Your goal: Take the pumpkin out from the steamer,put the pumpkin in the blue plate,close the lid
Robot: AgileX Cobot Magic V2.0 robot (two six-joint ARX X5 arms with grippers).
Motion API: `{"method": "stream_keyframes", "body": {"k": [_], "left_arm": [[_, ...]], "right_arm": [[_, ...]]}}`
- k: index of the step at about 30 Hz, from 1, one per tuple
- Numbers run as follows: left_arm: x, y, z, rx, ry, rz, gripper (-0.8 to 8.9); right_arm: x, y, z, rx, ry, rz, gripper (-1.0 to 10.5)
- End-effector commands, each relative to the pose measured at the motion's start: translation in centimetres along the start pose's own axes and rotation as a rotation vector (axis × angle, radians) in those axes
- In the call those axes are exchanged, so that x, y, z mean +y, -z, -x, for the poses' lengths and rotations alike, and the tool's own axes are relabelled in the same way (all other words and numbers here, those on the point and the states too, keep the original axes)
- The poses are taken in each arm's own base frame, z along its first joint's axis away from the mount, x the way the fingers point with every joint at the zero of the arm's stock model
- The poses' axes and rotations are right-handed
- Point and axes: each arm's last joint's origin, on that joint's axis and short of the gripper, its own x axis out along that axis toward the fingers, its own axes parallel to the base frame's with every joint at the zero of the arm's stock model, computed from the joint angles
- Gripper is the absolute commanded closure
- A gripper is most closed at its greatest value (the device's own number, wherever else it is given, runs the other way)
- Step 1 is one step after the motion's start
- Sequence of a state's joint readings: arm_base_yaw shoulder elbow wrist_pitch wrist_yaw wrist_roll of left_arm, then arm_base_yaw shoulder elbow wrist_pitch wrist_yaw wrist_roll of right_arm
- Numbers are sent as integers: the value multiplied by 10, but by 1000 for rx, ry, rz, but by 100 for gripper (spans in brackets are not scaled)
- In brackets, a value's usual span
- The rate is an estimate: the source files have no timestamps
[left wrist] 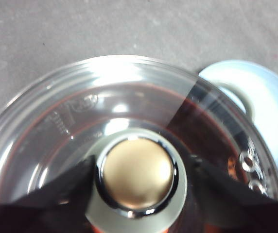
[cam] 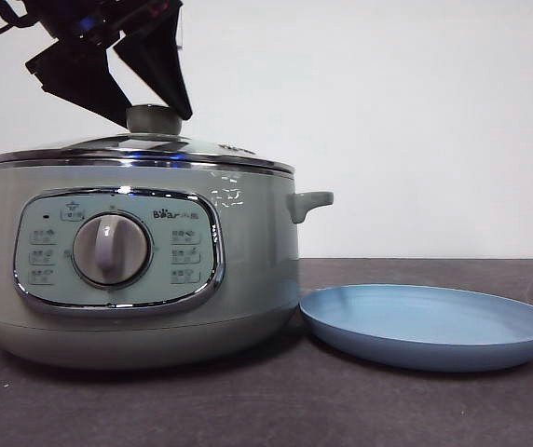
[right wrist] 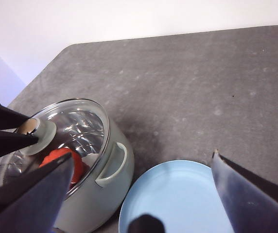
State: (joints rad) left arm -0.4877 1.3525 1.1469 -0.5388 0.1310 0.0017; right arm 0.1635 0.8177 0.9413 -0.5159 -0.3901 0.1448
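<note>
Flanking lid [left wrist: 80, 126] knob: left fingers [left wrist: 66, 189]

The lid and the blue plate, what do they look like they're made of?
The lid looks like clear glass: the pot's inside shows through its dome, with bright reflections. Its rim looks like polished steel, and its knob has a chrome-like ring round a matte cap. The blue plate looks like matte plastic, evenly coloured and without glare, though glazed ceramic can't be ruled out.

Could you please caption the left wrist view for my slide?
Left hand open around the knob of the lid, blue plate beside the steamer.
</note>
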Motion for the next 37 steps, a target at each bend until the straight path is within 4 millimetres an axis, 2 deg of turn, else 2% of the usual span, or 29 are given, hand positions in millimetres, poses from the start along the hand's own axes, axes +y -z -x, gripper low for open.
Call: {"method": "stream_keyframes", "body": {"k": [1, 3, 12, 17, 23, 29, 37], "left_arm": [[-1, 1, -1, 15, 4, -36, 751], [-1, 1, -1, 12, 4, -50, 830], [-2, -6, 6, -61, 0, -62, 822], [-3, -15, 25, -181, -30, -75, 822], [-6, -20, 59, -282, -97, -78, 822], [-8, -15, 102, -381, -229, -64, 822], [-10, 5, 159, -469, -400, -24, 822]], "right_arm": [[1, -2, 0, -9, 0, 12, 475], [1, -2, 0, -9, 0, 12, 475], [1, -2, 0, -9, 0, 8, 474], [1, -2, 0, -16, -9, 13, 476], [5, -3, -6, -11, -41, 27, 479], [17, -3, -36, 92, -133, 49, 478], [61, -10, -96, 245, -305, 200, 474]]}}
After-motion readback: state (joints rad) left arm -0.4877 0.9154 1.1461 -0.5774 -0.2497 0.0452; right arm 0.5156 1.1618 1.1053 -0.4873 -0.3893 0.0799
